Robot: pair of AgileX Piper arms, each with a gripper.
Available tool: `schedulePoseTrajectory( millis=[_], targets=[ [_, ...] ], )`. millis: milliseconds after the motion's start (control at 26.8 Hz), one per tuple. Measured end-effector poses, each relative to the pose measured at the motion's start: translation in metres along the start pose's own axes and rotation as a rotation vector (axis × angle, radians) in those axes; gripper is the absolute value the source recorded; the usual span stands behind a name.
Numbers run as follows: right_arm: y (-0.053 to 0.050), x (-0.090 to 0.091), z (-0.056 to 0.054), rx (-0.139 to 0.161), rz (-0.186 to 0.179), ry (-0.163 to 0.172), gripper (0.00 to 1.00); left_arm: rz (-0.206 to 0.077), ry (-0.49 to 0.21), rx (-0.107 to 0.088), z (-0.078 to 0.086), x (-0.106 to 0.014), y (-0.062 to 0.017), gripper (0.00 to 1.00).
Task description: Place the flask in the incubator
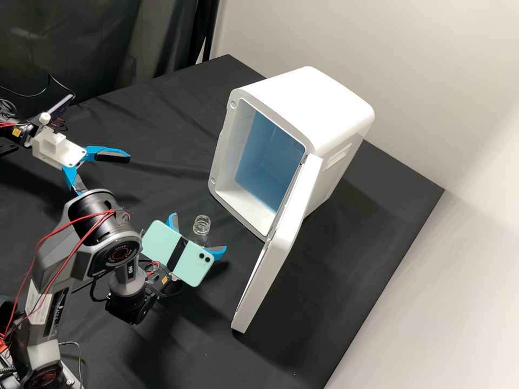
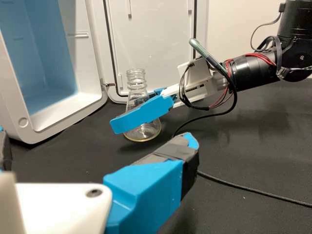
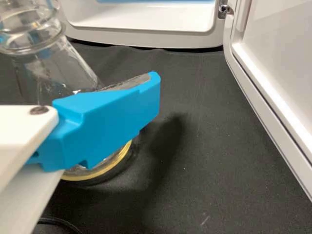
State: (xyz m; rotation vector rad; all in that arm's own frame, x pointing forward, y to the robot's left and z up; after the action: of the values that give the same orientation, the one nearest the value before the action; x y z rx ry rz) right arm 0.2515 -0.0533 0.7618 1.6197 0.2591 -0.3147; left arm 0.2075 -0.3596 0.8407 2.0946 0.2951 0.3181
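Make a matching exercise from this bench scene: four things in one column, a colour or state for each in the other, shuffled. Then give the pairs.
Things:
1. flask
2. incubator door
3. left gripper
4. incubator's inner walls

Colour or state:
A. light blue
B. swung wide open
C. open, holding nothing, away from the incubator
D. upright on the bench, no cap on

Pairs: 1-D, 2-B, 3-C, 4-A

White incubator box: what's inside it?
Only bare light blue walls show inside the open white incubator box. Its open white door hides the inner corner by the hinge. The clear glass flask stands outside.
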Motion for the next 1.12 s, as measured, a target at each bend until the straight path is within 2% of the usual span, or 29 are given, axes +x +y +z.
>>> schedulePoseTrajectory(
  millis=[335,373,1118],
  targets=[
    [-0.0002,0.0007,-0.0005,0.004,0.008,-0.005,1.0,0.0,0.0,0.0,0.0,0.0,0.0,1.0],
    [-0.0002,0.0007,-0.0005,0.004,0.008,-0.005,0.0,0.0,0.0,0.0,0.0,0.0,0.0,1.0],
    [-0.0012,0.0014,-0.0016,0.005,0.007,-0.004,0.0,0.0,0.0,0.0,0.0,0.0,0.0,1.0]
  ],
)
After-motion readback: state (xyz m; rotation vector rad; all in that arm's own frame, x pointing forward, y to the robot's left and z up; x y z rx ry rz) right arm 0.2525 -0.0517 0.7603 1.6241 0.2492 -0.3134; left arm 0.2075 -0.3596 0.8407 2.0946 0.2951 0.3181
